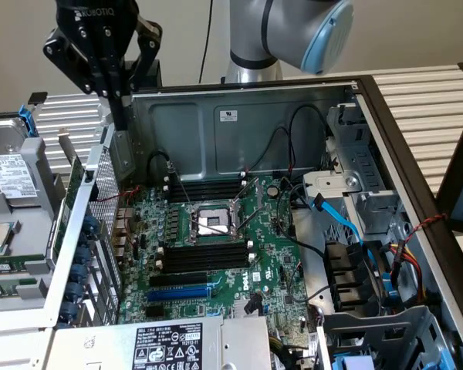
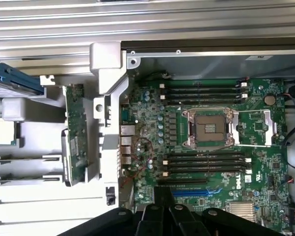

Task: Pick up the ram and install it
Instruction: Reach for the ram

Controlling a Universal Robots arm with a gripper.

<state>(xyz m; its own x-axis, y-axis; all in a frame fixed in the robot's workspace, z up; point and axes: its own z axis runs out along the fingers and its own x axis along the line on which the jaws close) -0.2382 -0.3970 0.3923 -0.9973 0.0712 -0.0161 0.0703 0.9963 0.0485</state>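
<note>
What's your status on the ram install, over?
Claw shut, holding nothing, above the case wall. Ram on edge outside the case, untouched. Memory slots empty. Wall stands between ram and slots.

The hand (image 2: 163, 196), fingers closed together and holding nothing, hangs over the motherboard (image 2: 152, 128) by the blue expansion slot (image 2: 199, 191). Black memory slots (image 2: 204, 91) flank the processor socket (image 2: 209, 129). The ram (image 2: 74, 132) stands outside the case wall (image 2: 108, 73).
</note>
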